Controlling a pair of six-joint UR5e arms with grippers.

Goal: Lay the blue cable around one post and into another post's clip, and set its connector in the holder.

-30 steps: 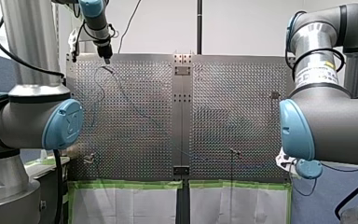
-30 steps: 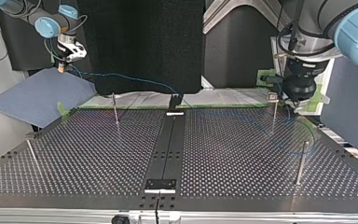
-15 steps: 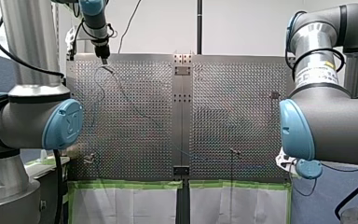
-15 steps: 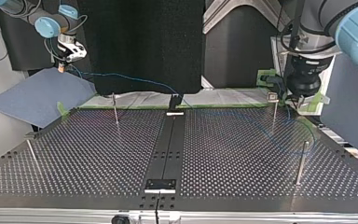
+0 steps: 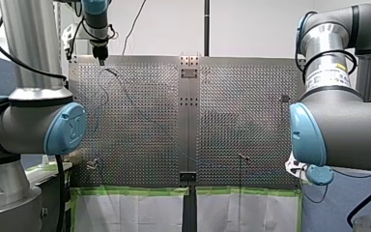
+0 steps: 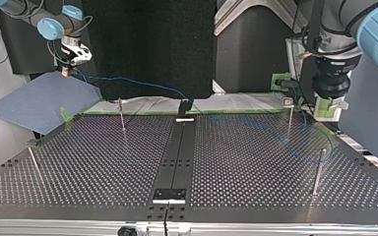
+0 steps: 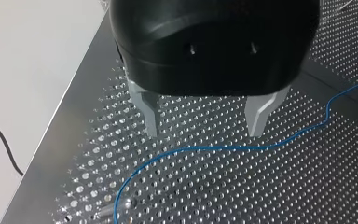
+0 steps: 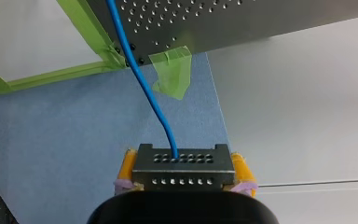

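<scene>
The connector [image 8: 182,169] hides most of the yellow pads [image 8: 129,167]. In the front view the blue cable [image 7: 205,149] is too thin to follow across the table [image 5: 241,96].

Within 1 s, my left gripper [image 5: 100,58] has shifted toward the front view's left and slightly upward, from above the perforated table [image 5: 145,111] to a position at its far edge. In the top view, the same gripper has travelled toward the view's right, away from the clip post [image 6: 288,103], and now stands apart from it.
</scene>
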